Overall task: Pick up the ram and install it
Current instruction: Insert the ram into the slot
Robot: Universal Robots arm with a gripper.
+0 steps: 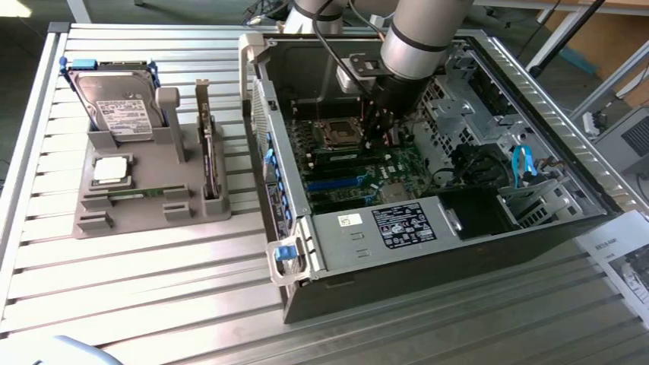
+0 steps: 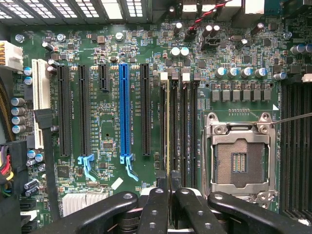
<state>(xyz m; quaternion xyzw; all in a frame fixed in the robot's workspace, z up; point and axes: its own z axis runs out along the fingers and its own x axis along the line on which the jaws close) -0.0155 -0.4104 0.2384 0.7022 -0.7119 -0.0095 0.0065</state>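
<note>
Pinching the ram [image 2: 168, 122] edge-on, the pincer [image 2: 168, 191] hangs over the slots [image 2: 184, 126] beside the socket [image 2: 239, 156]. The ram's edge seems to lie between two slots; pressing down there could jam or crack it.

Silver-grey tubular arm [image 1: 421, 30] trailing a black cable [image 1: 330, 53] — black fingers [image 2: 157, 207] dotted with round screw holes.

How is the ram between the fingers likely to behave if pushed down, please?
The ram shows as a thin edge, so it is probably light and stiff lengthwise, yet might flex or crack under sideways force. Held at one spot by the fingers, it could tilt rather than seat evenly.
</note>
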